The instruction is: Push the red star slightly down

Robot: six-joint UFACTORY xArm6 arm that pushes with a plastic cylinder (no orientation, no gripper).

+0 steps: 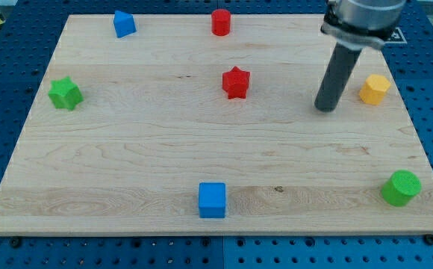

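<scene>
The red star (236, 82) lies on the wooden board (127, 164), a little above the board's middle. My tip (325, 108) rests on the board well to the star's right and slightly lower, apart from it. The dark rod rises from the tip toward the view's top right. The yellow hexagon block (375, 89) lies just right of the tip, not touching it.
A red cylinder (221, 22) stands at the top, above the star. A blue block (124, 24) is at the top left, a green star (65, 93) at the left, a blue cube (212, 199) at the bottom middle, a green cylinder (401, 187) at the bottom right.
</scene>
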